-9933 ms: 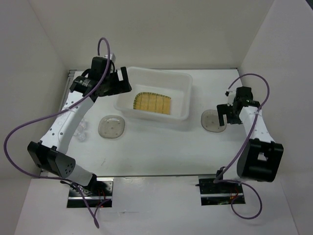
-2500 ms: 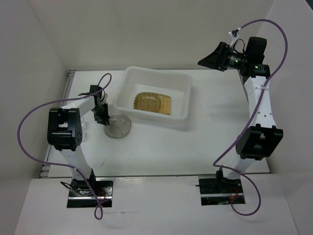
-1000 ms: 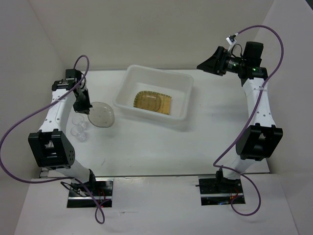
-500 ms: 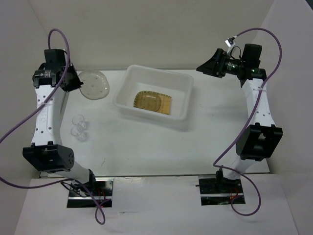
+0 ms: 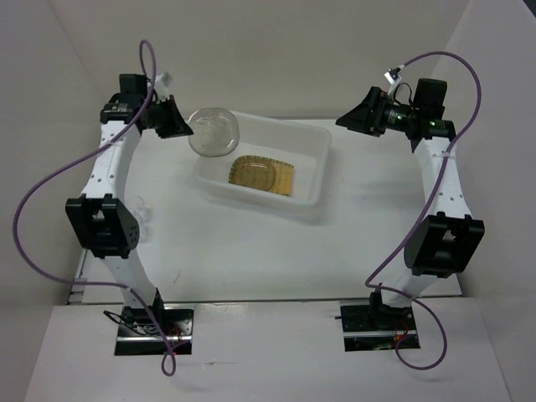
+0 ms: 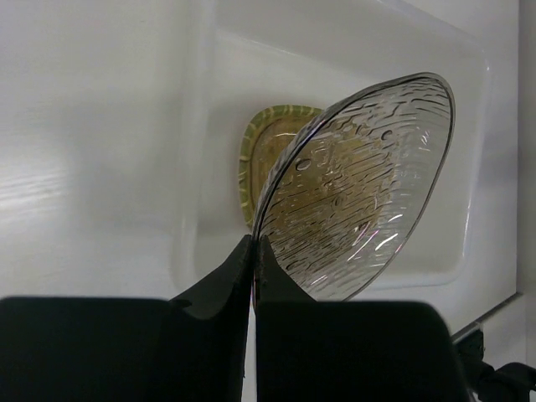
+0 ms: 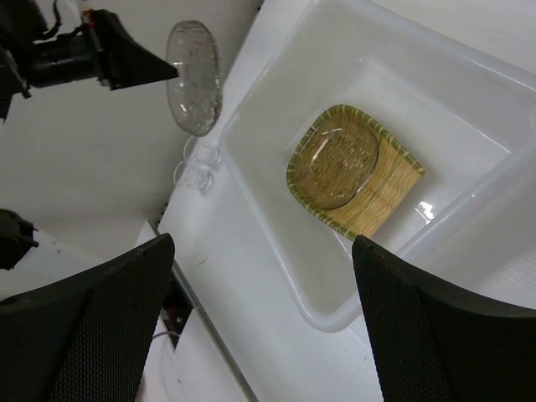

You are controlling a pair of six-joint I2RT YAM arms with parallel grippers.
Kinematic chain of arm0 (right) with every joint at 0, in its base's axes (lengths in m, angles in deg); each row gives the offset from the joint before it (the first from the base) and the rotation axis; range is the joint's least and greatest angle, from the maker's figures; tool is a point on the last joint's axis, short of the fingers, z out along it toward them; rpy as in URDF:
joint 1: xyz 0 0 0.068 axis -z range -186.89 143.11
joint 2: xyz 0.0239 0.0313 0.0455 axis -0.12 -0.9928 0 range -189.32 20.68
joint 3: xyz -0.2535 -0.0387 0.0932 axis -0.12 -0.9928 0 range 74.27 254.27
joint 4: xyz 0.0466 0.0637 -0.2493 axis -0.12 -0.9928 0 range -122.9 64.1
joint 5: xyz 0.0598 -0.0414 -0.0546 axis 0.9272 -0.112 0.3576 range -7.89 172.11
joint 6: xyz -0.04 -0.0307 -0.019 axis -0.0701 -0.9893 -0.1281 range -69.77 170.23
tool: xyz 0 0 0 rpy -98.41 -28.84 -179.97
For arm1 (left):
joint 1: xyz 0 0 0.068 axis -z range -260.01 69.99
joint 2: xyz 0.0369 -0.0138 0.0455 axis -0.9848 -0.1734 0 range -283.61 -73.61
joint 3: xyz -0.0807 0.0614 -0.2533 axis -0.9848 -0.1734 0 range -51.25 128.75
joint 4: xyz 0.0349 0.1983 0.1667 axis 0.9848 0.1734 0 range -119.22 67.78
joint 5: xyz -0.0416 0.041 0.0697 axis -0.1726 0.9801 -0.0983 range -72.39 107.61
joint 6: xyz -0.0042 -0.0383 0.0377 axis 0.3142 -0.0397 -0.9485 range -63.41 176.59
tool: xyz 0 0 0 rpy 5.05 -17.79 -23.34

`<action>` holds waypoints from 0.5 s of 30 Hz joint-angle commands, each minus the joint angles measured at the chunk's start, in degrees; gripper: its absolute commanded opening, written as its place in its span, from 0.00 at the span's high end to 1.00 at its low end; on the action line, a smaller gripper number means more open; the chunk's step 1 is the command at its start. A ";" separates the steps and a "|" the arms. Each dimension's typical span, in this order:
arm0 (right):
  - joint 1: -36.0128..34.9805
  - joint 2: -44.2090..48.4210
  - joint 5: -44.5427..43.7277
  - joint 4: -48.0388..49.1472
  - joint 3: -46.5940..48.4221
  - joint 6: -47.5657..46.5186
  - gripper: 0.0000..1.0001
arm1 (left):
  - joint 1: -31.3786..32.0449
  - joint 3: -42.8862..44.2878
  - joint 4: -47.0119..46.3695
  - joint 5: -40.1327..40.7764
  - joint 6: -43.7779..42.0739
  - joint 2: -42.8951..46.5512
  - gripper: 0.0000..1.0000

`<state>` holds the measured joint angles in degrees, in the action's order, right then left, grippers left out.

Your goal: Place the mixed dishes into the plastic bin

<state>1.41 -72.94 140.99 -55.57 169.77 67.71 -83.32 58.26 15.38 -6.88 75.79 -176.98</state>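
Saucer (image 6: 360,193) edge pinched between left gripper (image 6: 254,244) jaws

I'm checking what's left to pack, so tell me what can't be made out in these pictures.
Glass cups: in the top view the left arm covers most of them; in the right wrist view they are too small to count.
Lower saucer on the yellow plate: in the left wrist view the held saucer, pinched in the left gripper, covers it and most of the plate.
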 commanded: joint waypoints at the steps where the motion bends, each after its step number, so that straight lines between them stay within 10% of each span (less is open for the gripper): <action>1: 0.23 3.71 0.19 1.55 -0.23 -1.48 0.09 | 3.65 5.87 -4.43 -6.62 -2.41 -4.81 1.00; 15: 1.98 4.85 -0.34 0.49 -1.37 -3.06 0.09 | 15.61 11.70 -3.90 4.09 -3.56 -18.09 1.00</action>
<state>2.56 -70.39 140.79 -55.59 168.66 65.94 -68.55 70.55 13.50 -5.96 73.27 -193.42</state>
